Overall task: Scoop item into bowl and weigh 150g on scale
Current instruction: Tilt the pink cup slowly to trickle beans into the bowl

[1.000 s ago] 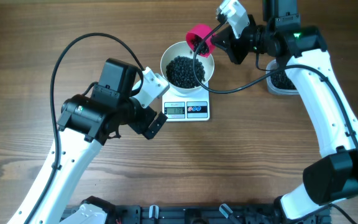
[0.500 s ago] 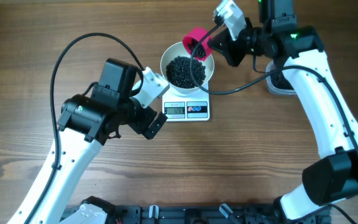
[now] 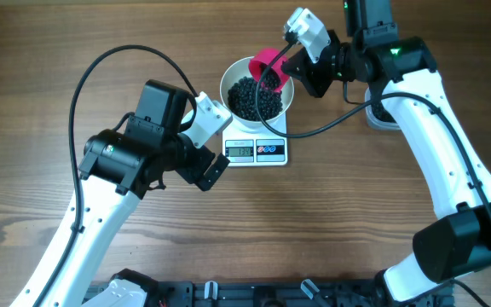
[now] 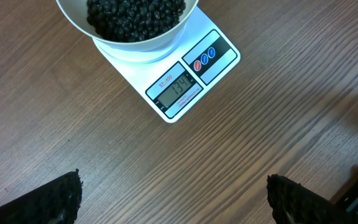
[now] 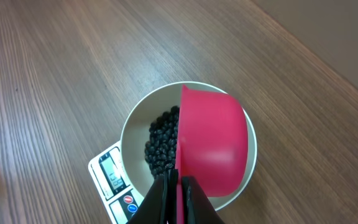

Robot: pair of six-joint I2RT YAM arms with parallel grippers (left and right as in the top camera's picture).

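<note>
Right end effector [image 5: 178, 184] pinches pink scoop [image 5: 213, 146] over bowl [image 5: 135, 124] — left end effector [image 4: 174, 196] spread wide.

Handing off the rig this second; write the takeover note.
Left gripper: open, empty, above the wooden table.
Right gripper: shut on the handle of the pink plastic scoop cup, which is tipped over the round white bowl.
The bowl sits on the flat white digital scale and holds small black beads.
Done: display reads 134.
Left: add a little more to reach 150.
</note>
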